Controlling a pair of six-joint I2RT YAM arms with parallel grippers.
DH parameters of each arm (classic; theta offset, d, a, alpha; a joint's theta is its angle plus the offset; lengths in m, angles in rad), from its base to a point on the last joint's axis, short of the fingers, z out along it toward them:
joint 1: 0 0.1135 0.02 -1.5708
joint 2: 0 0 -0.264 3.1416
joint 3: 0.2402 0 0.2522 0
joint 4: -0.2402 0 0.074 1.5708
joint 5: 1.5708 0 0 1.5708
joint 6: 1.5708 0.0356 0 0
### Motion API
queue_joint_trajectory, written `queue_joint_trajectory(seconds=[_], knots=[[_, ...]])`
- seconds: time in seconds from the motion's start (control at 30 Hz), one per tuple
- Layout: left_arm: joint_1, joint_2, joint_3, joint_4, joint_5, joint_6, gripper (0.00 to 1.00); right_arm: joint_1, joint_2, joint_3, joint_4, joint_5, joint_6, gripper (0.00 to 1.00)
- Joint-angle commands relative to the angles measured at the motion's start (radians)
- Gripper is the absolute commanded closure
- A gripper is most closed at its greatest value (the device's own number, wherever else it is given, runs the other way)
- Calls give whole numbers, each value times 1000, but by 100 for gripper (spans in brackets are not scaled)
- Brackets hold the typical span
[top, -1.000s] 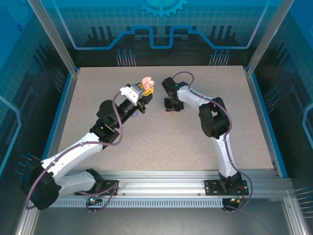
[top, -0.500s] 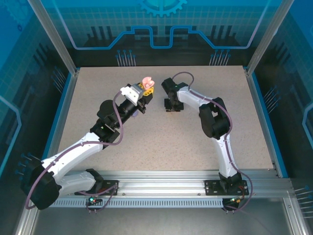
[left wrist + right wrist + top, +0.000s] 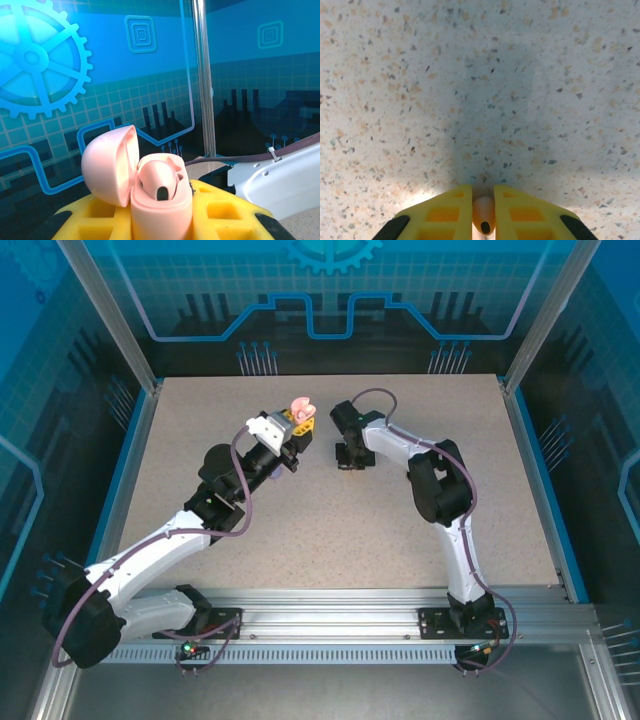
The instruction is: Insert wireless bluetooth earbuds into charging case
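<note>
Right tool (image 3: 483,192) is being held narrow on a small pale pink plastic earbud (image 3: 483,216). Both yellow fingers (image 3: 445,212) are sitting tight against its sides, down at the speckled beige worktop (image 3: 470,75). Whether the bud is being carried clear of the surface cannot be told.

Left tool (image 3: 159,222) is being held shut on a round pale pink plastic charging case (image 3: 160,200). The case is being gripped low on its body and raised above the worktop, near the right tool in the top view. Its lid (image 3: 107,167) is standing hinged open to one side. An earbud with a dark oval mark is already seated inside.

Handling, as judged:
- Earbud is being read as very light, rigid and glossy, so slippery. It is likely to be squeezed out or twisted if pinched on the rounded head.
- Flat sides of the stem are being preferred as the hold, with light force.
- Case is being read as a stiff, smooth shell with the hinge as its weak point. The low body grip is leaving lid and sockets free.
</note>
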Motion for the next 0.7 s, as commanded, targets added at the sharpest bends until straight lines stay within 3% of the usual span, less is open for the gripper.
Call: queue_joint_trajectory(seconds=[0.0,0.33,0.67], knots=[[-5,2,14,28,-15,-9,100,24,-44,-46,-10,-55,16,88],[-6,-4,10,24,-15,-10,100,5,-219,-161,82,-90,42,89],[-5,-9,11,19,11,-16,100,-18,-532,-253,163,-133,45,89]])
